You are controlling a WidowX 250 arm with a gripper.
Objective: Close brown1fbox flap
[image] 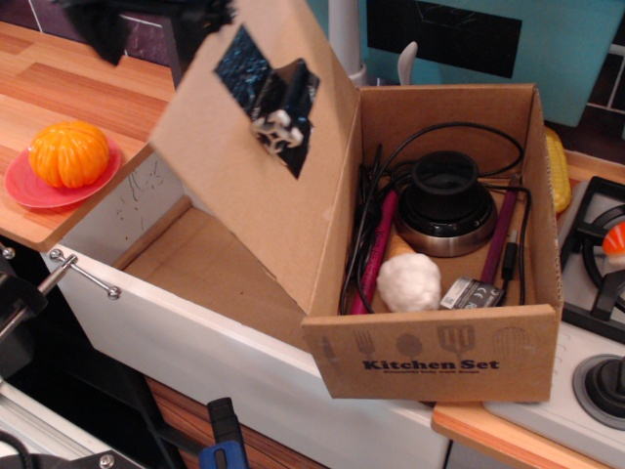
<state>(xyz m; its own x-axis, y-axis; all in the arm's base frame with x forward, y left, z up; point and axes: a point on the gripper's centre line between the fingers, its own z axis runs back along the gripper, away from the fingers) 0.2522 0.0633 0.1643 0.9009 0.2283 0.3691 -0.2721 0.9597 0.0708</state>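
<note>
The brown1fbox (pixel 439 363), printed "Kitchen Set" on its front, stands open on the white sink unit. Its flap (pixel 264 195) on the left side is lifted steeply, close to upright, leaning out to the left. The face towards me carries the black tape patch (pixel 256 76) with a small grey-white block (pixel 276 125). My gripper (pixel 151 20) is a blurred black shape at the top left, at the flap's raised outer edge, with its fingers spread apart. Whether it touches the flap is not clear.
Inside the box lie a round black device (pixel 449 200), black cables, magenta pens (pixel 376 244) and a white ball (pixel 410 281). An orange (pixel 68 153) pumpkin sits on a red plate (pixel 24 186) at the left. A stove (pixel 596 264) is at the right, a faucet (pixel 342 34) behind.
</note>
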